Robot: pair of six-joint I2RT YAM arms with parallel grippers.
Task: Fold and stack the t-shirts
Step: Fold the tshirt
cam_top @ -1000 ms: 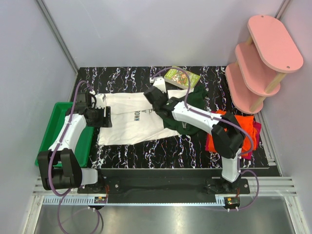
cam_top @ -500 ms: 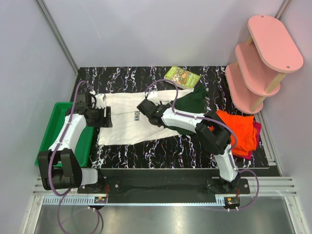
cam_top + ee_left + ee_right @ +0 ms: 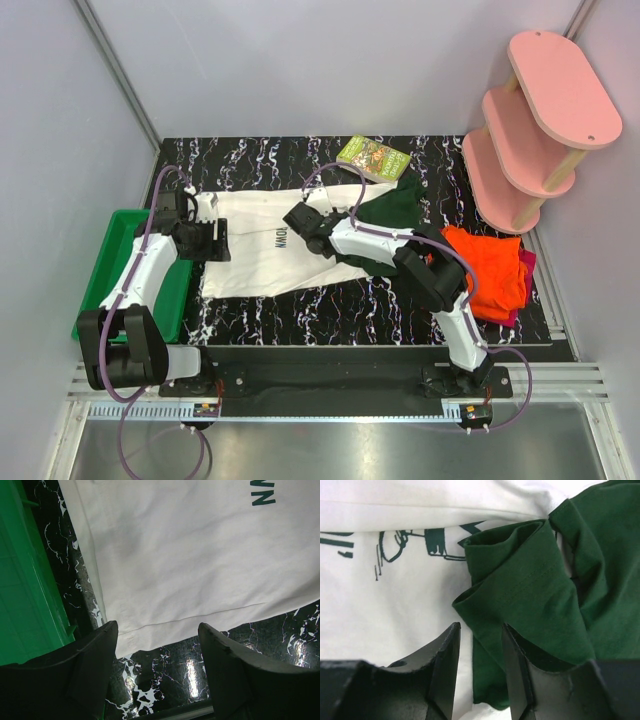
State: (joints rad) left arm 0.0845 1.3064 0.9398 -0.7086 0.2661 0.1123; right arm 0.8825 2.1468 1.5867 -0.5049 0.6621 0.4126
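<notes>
While the cream-white t-shirt [image 3: 250, 258] lies spread on the surface [image 3: 250, 155] for folding, the left fingers [image 3: 95, 665] hover apart over its hem beside the green tray [image 3: 25, 605], apparently placed to take that edge. The right fingers [image 3: 445, 665] stand partly apart at the dark green sleeve [image 3: 520, 580]; whether they grip it cannot be told. The orange t-shirt [image 3: 492, 268] lies well apart.

Black, white-veined counter [image 3: 300, 315]. Carries a cream-white t-shirt [image 3: 255, 262] spread across the middle, dark green sleeve [image 3: 395, 205] bunched to its right. Holds a small green book [image 3: 373, 158] at the far edge, orange t-shirt [image 3: 495, 270] atop a magenta t-shirt [image 3: 526, 265] at right.
</notes>
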